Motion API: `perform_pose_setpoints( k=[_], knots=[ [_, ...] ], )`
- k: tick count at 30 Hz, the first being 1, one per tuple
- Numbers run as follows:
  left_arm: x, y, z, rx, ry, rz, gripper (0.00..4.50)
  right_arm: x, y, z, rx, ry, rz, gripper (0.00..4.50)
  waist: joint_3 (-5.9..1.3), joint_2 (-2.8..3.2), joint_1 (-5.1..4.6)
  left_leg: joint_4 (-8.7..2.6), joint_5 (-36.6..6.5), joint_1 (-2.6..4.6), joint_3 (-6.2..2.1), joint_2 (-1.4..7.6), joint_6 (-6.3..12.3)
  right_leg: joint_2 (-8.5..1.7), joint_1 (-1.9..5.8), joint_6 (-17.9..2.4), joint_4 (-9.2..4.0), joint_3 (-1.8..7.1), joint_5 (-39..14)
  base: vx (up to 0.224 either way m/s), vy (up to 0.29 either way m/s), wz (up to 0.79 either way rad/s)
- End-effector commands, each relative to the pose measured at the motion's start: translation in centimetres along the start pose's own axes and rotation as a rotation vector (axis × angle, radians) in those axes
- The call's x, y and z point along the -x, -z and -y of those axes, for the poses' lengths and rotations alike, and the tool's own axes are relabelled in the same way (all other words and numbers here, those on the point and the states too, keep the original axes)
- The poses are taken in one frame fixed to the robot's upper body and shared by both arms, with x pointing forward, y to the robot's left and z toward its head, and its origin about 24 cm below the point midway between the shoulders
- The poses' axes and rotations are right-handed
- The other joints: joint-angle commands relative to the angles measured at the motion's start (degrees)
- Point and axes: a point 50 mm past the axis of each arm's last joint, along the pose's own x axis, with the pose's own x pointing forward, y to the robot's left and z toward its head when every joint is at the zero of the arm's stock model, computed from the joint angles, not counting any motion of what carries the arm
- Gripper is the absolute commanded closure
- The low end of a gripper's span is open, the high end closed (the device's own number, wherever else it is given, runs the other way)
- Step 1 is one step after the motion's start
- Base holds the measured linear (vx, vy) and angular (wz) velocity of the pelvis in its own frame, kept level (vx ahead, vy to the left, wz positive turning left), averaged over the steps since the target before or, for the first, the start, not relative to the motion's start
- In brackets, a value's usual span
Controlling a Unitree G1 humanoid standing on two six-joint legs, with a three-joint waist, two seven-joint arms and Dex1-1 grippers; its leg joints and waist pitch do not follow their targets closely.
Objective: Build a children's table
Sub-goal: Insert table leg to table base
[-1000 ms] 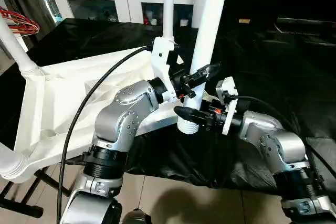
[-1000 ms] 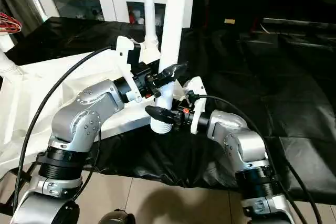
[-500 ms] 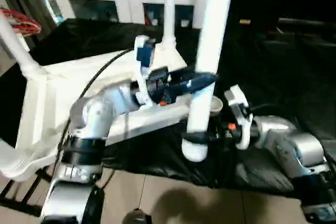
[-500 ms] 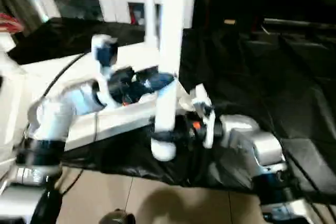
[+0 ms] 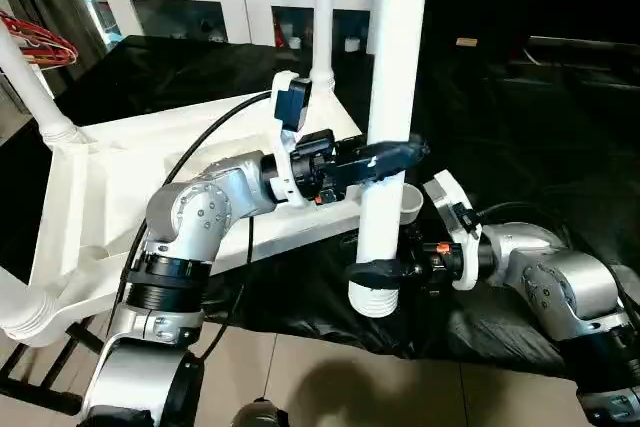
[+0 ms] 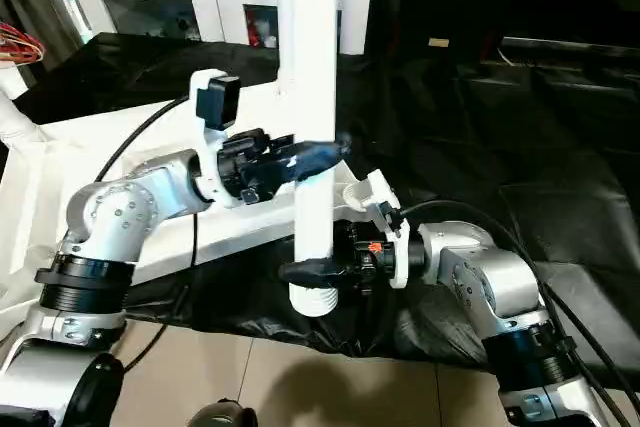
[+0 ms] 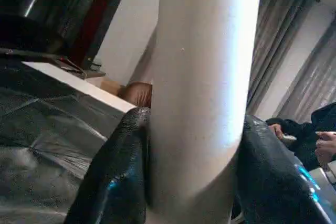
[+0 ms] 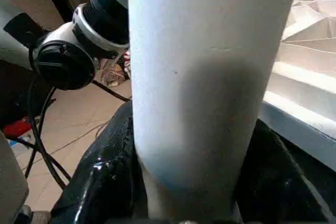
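A white glass-door cabinet (image 5: 200, 2) stands at the back of the room, and a black sheet (image 5: 520, 127) is draped over the work surface in front of it. On that sheet lies the children's table top (image 5: 110, 177), upside down with its ribbed underside showing, and three legs already rise from its corner sockets.

The fourth leg (image 5: 395, 97) stands nearly upright, clear of the table. The left hand (image 5: 385, 155) clamps it around the shaft, one black finger on each side, as the left wrist view shows. Directly below that hand, the right hand (image 5: 385, 269) grips the same leg just above its ribbed lower end (image 5: 372, 299), its fingers (image 8: 100, 182) wrapping both sides. That lower end hangs over the near edge of the sheet, apart from any socket. The open corner socket (image 5: 408, 205) sits just behind the right hand and between the two hands in height.

The leg looks like a stiff, hollow, light plastic tube with a smooth and probably slippery skin. Two spaced grips on the shaft suit it well; the lower one steers the ribbed end, which likely needs straight alignment to enter the socket.
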Motion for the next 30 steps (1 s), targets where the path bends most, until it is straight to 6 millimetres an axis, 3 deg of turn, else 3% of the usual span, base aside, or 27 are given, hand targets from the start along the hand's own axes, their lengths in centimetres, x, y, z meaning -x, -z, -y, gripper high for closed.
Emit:
perform_pose_setpoints(
  k=[1, 9, 10, 15, 16, 18, 24, 25, 30],
  knots=[
    [0.1, -0.6, -0.1, -0.013, -0.023, 0.030, 2.59, -0.1, -0.7, 0.0, 0.036, -0.015, -0.012, 2.54, -4.46, -1.38, 0.15, -3.76, -11.19, 1.14, -0.72, 2.10, 1.93, -3.23, 3.08, -9.82, -4.21, 2.11, -16.94, 0.000, 0.000, 0.00],
    [0.2, -0.7, -0.1, -0.031, -0.060, 0.068, 2.64, -0.1, -0.6, 0.2, 0.068, 0.030, -0.013, 2.54, -4.54, -1.30, 0.14, -3.63, -10.43, 1.05, -0.68, 2.05, 2.15, -3.16, 3.14, -10.24, -4.07, 2.08, -15.34, 0.000, 0.000, 0.00],
    [0.2, -0.7, -0.1, -0.042, -0.072, 0.071, 2.64, -0.1, -0.7, 0.4, 0.073, 0.051, -0.005, 1.98, -4.54, -1.32, 0.16, -3.67, -10.42, 1.01, -0.71, 2.05, 2.14, -3.20, 3.19, -10.16, -4.07, 2.09, -15.41, 0.000, 0.000, 0.00],
    [0.2, -0.7, -0.3, -0.095, -0.123, 0.065, 2.66, -0.1, -1.0, 0.6, 0.068, 0.086, 0.030, 1.66, -4.53, -1.45, 0.08, -3.72, -10.63, 1.10, -0.75, 2.06, 1.78, -3.24, 3.14, -9.44, -4.15, 2.10, -16.31, 0.000, 0.000, 0.00],
    [0.1, -0.7, -0.4, -0.121, -0.151, 0.057, 2.66, 0.0, -1.2, 0.8, 0.078, 0.114, 0.043, 1.55, -4.50, -1.91, -0.06, -3.79, -10.57, 1.07, -0.69, 2.08, 1.88, -3.14, 3.11, -9.15, -4.24, 2.10, -16.41, 0.000, 0.000, 0.00],
    [0.1, -0.8, -0.6, -0.165, -0.194, 0.051, 2.67, 0.1, -1.4, 1.0, 0.095, 0.159, 0.064, 1.45, -4.57, -1.62, 0.06, -3.79, -10.41, 1.13, -0.79, 2.17, 1.78, -3.27, 3.04, -9.03, -4.08, 2.14, -16.28, 0.000, 0.000, 0.00],
    [0.4, -1.0, -1.1, -0.262, -0.311, 0.037, 2.67, 0.2, -1.6, 1.7, 0.100, 0.276, 0.106, 0.84, -4.53, -1.70, -0.27, -3.90, -10.20, 1.16, -0.78, 2.14, 1.23, -3.16, 2.96, -8.40, -4.16, 2.15, -15.36, 0.000, 0.000, 0.00],
    [0.4, -1.1, -1.3, -0.304, -0.371, 0.038, 2.67, 0.2, -1.6, 1.8, 0.101, 0.327, 0.115, 0.84, -4.56, -1.41, -0.36, -3.90, -10.66, 1.23, -0.78, 2.14, 0.98, -3.11, 2.96, -8.37, -4.20, 2.16, -15.23, 0.000, 0.000, 0.00],
    [0.1, -1.5, -1.4, -0.368, -0.470, 0.049, 2.67, 0.0, -1.4, 2.0, 0.110, 0.432, 0.155, 0.42, -4.57, -1.55, -0.48, -3.94, -11.01, 1.19, -0.78, 2.07, 0.45, -3.14, 3.02, -8.37, -4.10, 2.12, -14.34, 0.000, 0.000, 0.00]
  ],
)
